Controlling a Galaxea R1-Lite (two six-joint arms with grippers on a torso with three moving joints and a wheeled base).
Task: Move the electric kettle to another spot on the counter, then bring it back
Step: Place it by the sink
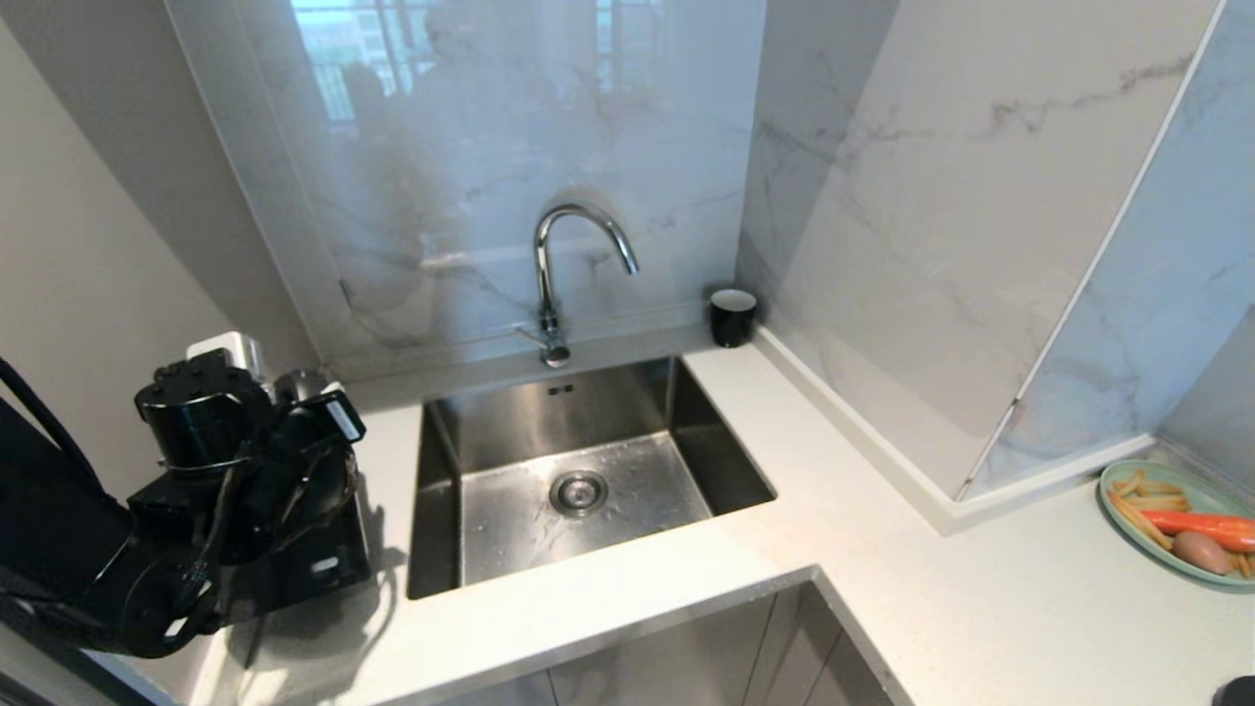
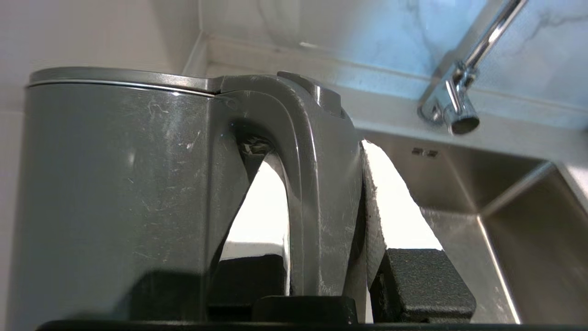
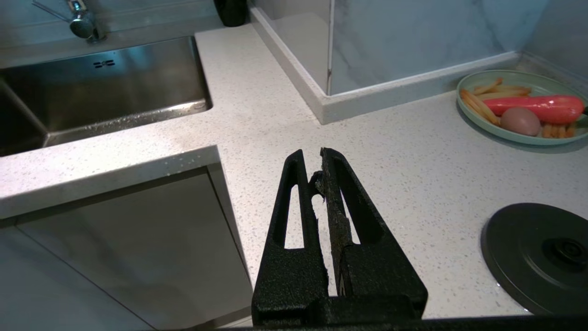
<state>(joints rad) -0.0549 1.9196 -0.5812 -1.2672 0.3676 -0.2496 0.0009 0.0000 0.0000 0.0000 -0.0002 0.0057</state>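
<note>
the kettle (image 2: 115, 184) is a tall jug of hard glossy plastic, stiff enough that it won't give under a squeeze, but its smooth, finely scuffed skin looks slippery. it probably carries some weight, more if there is water inside, which cannot be seen with the flat lid closed. the body is far too wide to pinch, so the loop handle (image 2: 317, 197) is the sensible place to hold it, high up near the lid so the jug hangs straight and doesn't swing.

that is where the left claw (image 2: 317, 285) sits. in the left wrist view its two white fingers (image 2: 422, 285) stand narrowly spread on either side of the handle's upright bar and appear pressed against it, pinching the handle. whether the kettle's foot is resting on the bench (image 1: 882, 549) or lifted clear of it is hidden by the arm.

in the head view the kettle is left of the sink (image 1: 569, 471), almost wholly covered by the left arm, near the wall. the kettle's round base disc (image 3: 542, 257) lies far off on the other side of the sink, close to the plate of food (image 1: 1177, 520).

the right claw (image 3: 321, 170) hangs idle over the bench on that far side of the sink, its fingers pressed together on nothing.
</note>
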